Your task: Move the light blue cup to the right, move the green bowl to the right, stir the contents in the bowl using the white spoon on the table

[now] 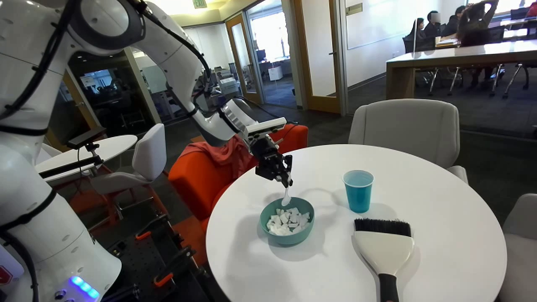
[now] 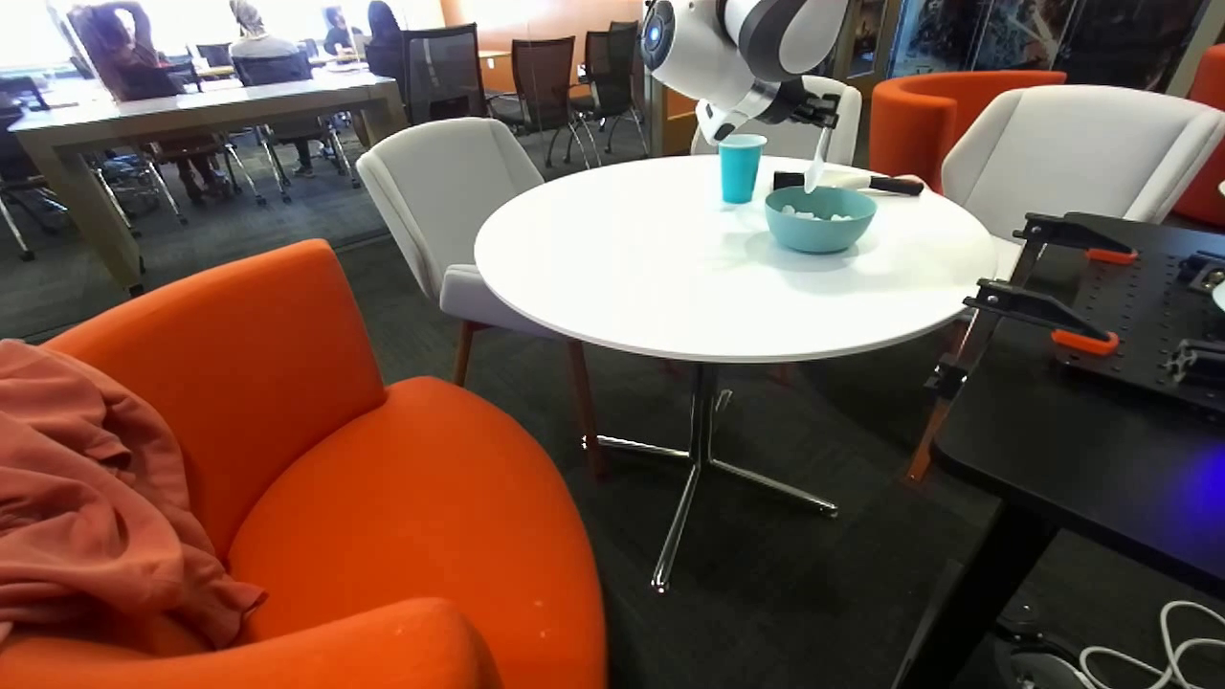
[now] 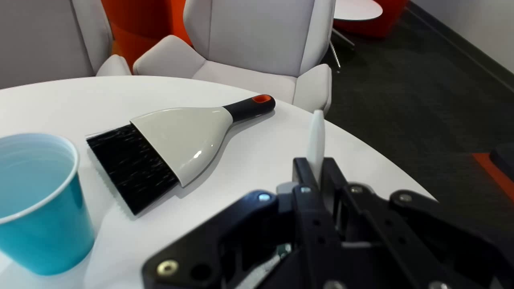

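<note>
My gripper [image 1: 288, 180] is shut on the handle of the white spoon [image 1: 286, 197], seen in both exterior views. In the wrist view the white handle [image 3: 317, 136] sticks up between two black fingertips. The spoon points down over the green bowl [image 1: 287, 239], its tip around rim height by the far inner wall; contact with the bowl I cannot tell. White lumpy contents [image 1: 289, 220] lie heaped inside, apart from the tip. The light blue cup [image 1: 358, 193] stands upright on the table [image 1: 444, 209], away from the bowl; the wrist view shows that cup [image 3: 44, 237] at left.
A brush [image 1: 384, 249] with black bristles and a dark handle lies near the cup. Grey chairs [image 1: 405, 126] and an orange armchair [image 2: 412, 498] surround the round table. A black bench [image 2: 1081, 421] with clamps stands close by.
</note>
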Robot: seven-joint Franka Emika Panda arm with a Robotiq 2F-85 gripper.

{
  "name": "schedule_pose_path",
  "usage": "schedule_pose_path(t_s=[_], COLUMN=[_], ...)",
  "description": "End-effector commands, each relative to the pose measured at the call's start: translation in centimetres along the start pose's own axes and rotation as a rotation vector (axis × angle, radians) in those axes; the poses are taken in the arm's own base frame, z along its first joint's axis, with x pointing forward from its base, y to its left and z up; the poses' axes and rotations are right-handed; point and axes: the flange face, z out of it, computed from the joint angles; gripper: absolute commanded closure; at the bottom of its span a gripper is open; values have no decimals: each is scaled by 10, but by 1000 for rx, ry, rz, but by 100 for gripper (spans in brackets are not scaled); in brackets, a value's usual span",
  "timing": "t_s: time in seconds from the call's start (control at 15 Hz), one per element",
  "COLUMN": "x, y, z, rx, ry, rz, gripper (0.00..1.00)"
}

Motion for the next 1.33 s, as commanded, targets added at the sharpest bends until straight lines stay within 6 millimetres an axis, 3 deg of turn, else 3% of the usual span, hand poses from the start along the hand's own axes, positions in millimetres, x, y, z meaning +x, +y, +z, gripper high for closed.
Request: schedule_pose_path(t_s=[0.0,0.47,0.87,1.27], x=[22,53,43,42], y=[-2,-10,-10,7], z=[9,27,45,61], rx=[-17,-71,7,1], ry=[-38,-2,-3,-10], rz=[30,35,25,70], gripper=[97,97,97,97])
